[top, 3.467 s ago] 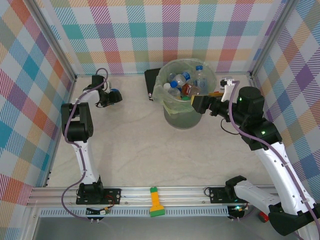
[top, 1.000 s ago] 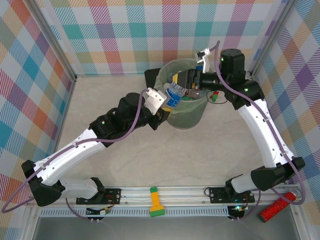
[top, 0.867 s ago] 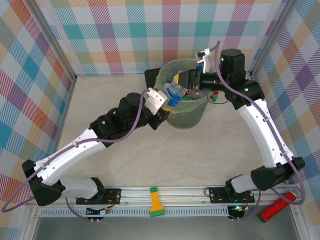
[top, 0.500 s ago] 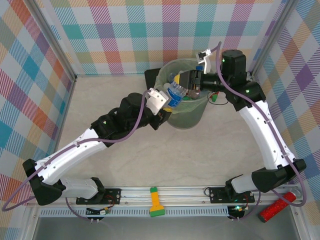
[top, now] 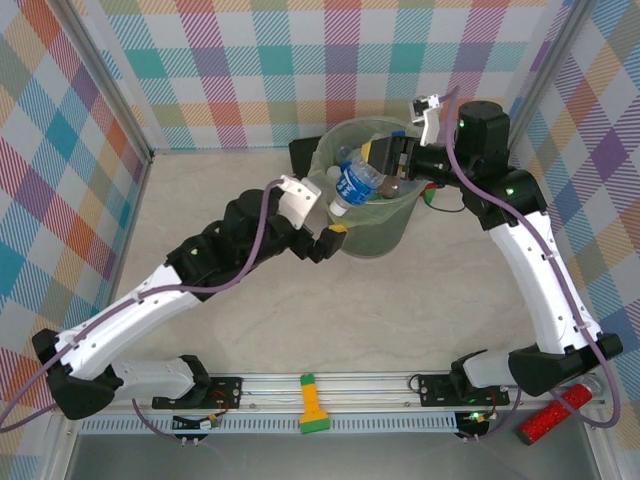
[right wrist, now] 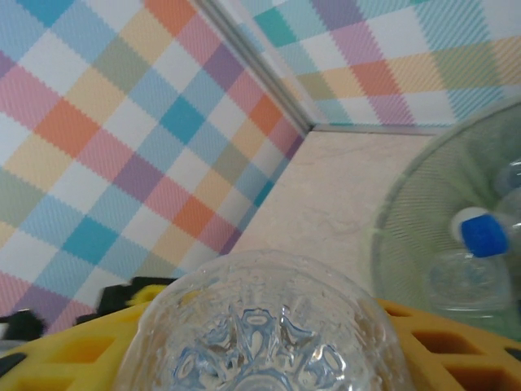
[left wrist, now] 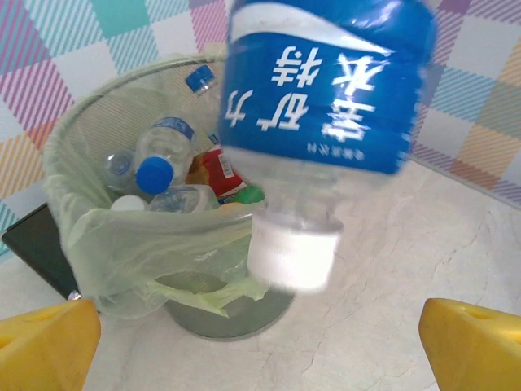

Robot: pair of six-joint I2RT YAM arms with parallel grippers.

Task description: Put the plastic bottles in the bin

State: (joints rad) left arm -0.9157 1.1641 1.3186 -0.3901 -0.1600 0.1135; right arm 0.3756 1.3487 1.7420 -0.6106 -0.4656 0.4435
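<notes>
A clear plastic bottle (top: 350,184) with a blue label hangs tilted over the left rim of the bin (top: 400,215), its white cap (left wrist: 293,257) pointing down. My right gripper (top: 388,157) is shut on its base (right wrist: 269,334), with yellow fingers (right wrist: 456,334) on either side. My left gripper (top: 326,228) stands open just below the cap, its fingers (left wrist: 49,342) far apart and touching nothing. In the left wrist view the bottle (left wrist: 326,90) hangs in front of the bagged bin (left wrist: 89,138). Several bottles (left wrist: 159,159) lie inside the bin.
A flat black object (top: 303,155) lies behind the bin on the left. A small green and red thing (top: 430,195) sits right of the bin. A red glittery cylinder (top: 555,410) lies at the near right, and a yellow-green item (top: 313,405) on the front rail.
My left gripper has opened and let go of the bottle's cap end, dropping back a little. My right gripper has shut on the bottle's base and shifted slightly right.
</notes>
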